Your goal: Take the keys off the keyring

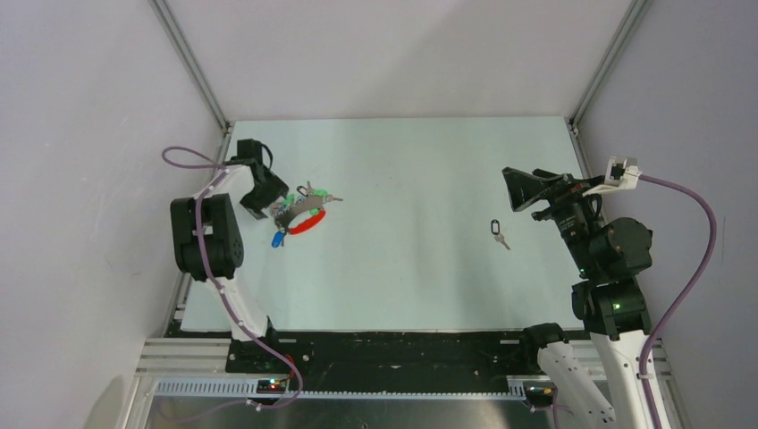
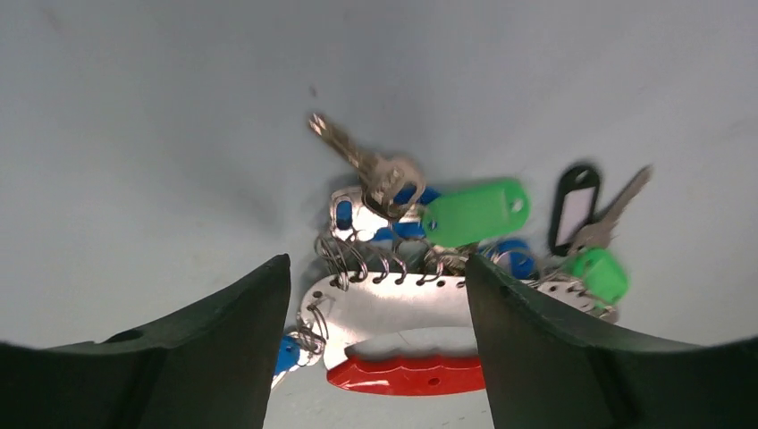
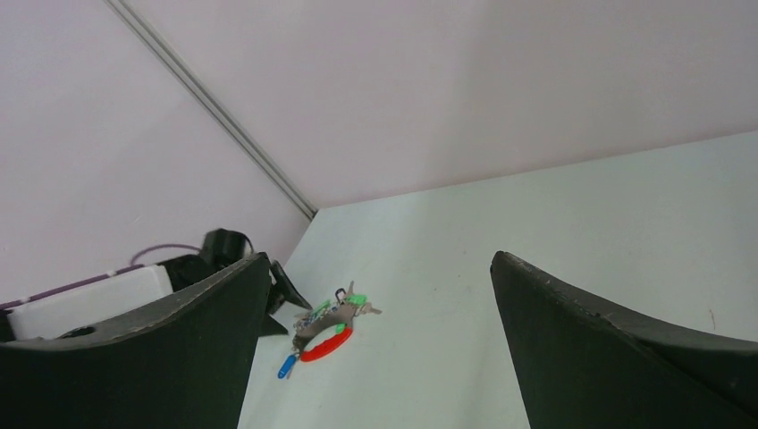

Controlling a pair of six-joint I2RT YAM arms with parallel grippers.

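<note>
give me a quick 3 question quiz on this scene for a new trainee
1. True or false: the right claw is gripping a key.
2. What colour is the curved plastic loop on the keyring? A) red B) yellow C) black
3. Fill in: the lone key with the black tag lies nearer the ___ arm.
Key: 1 false, its jaws stand open and empty. 2 A. 3 right.

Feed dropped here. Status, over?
Left gripper open over keyring. Right gripper open, empty. Keys on it. Lone key apart, nothing blocking.
</note>
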